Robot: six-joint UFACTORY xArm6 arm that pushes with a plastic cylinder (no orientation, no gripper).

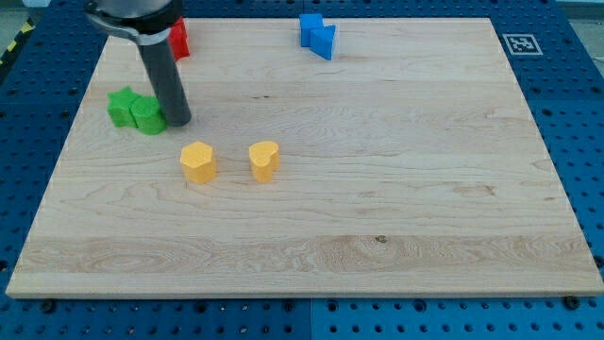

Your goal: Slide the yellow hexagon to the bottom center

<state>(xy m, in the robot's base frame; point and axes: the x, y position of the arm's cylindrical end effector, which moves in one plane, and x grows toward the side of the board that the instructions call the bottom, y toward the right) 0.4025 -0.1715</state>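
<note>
The yellow hexagon (198,161) sits on the wooden board (377,236), left of the middle. A yellow heart-shaped block (264,160) stands just to its right, a small gap apart. My tip (178,122) rests on the board above and slightly left of the yellow hexagon, close to it but apart. The tip is right beside the green blocks (135,110), at their right edge.
Two green blocks sit together at the view's left. A red block (178,39) is at the top left, partly hidden behind the rod. Two blue blocks (317,34) sit at the top middle. A marker tag (521,43) lies off the board's top right corner.
</note>
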